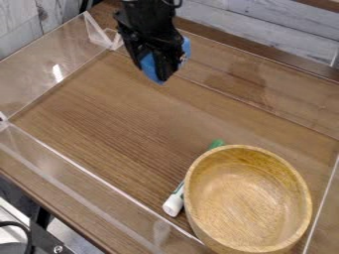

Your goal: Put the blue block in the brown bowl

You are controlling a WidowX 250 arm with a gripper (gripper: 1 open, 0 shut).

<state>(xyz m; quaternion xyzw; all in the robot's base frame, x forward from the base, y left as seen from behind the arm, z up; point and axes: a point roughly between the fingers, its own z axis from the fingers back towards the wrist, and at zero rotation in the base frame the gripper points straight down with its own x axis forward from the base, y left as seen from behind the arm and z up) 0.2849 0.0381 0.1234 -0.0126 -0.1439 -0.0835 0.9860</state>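
The carry looks to be the step in hand; the pincer (pixel 157 67) is clenched on the block (pixel 165 60), held in the air over the far part of the worktop (pixel 119 126), left of centre; the bowl (pixel 248 201) sits near and to the right, with nothing seen inside it. The next move calls for a travel right and nearer, the block kept high enough to pass over the rim; then a lowering over the middle and a release; the marker (pixel 173 202) lies just left of the bowl, so a short approach could knock it.
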